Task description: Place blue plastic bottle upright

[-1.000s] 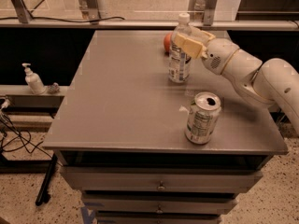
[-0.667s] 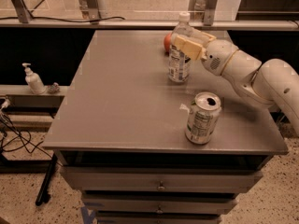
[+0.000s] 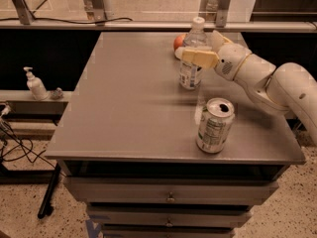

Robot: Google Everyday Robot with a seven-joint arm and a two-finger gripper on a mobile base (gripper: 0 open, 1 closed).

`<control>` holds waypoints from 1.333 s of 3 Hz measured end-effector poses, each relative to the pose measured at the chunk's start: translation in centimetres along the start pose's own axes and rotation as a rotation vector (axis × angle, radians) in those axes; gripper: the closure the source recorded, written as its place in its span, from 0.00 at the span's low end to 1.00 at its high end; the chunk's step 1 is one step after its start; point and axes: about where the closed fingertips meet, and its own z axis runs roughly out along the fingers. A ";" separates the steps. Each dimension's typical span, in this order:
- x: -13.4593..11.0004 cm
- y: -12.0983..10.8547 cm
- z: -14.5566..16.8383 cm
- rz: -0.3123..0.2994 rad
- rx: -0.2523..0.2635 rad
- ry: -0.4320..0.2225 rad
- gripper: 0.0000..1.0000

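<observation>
Grey flat-topped table (image 3: 124,98) carries the small clear plastic bottle with white cap and bluish label (image 3: 189,75), upright near the far edge. I see the white jointed arm (image 3: 277,83) reaching in low from the right, its two-finger gripper (image 3: 199,46) open around the bottle's middle. A silver aluminium can (image 3: 214,126) stands nearer, apart.

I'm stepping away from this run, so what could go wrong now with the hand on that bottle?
The hand is open around the bottle, standing upright on the table. Pulling back askew may tip the tall, narrow bottle. The round fruit sits close behind it; a nudge could send that rolling. The can stands near the arm, so a low retreat might knock it.
</observation>
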 end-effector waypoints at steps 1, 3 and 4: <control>-0.6 -0.2 -0.8 -0.036 0.019 0.041 0.00; -4.6 -1.2 -6.8 -0.193 0.119 0.205 0.00; -8.5 -2.1 -10.2 -0.302 0.175 0.276 0.00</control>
